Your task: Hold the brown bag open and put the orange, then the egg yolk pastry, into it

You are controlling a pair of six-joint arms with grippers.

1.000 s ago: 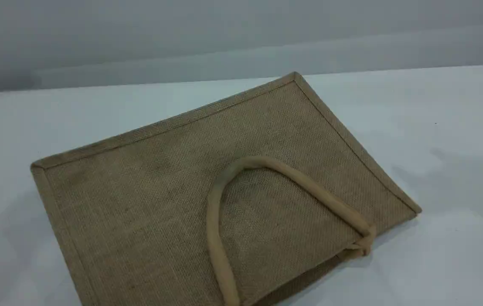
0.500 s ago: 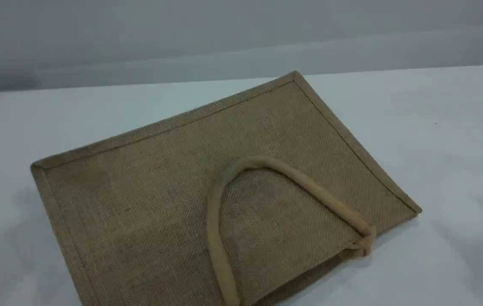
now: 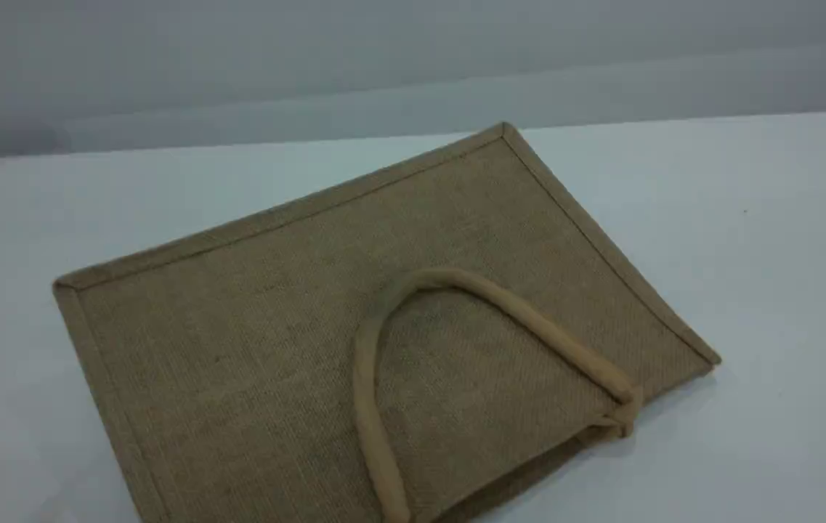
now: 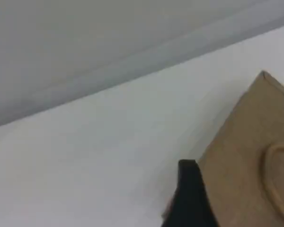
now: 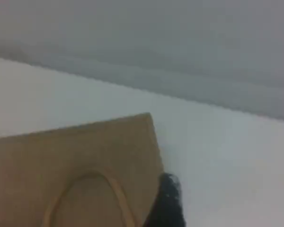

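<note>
Brown bag (image 3: 296, 319) lies flat on the white table (image 3: 783, 240), turned at an angle so that one corner points toward the far edge of the table and the opposite end runs out of the scene view at the bottom. Its coarse tan weave has a bound edge all round, and no brand, label or writing can be read anywhere on it. One beige loop handle (image 3: 529, 319) rests folded back on the upper face of the bag, arching over the cloth and joining the bag's mouth edge at the lower right.

Neither arm shows in the scene view. In the left wrist view a dark fingertip of the left gripper (image 4: 191, 198) stands above the table just beside the bag's edge; its jaws are spread wide and hold nothing. In the right wrist view, which is blurred, the right gripper (image 5: 166, 203) shows one dark fingertip near the bag's right edge, likewise spread apart and empty.
</note>
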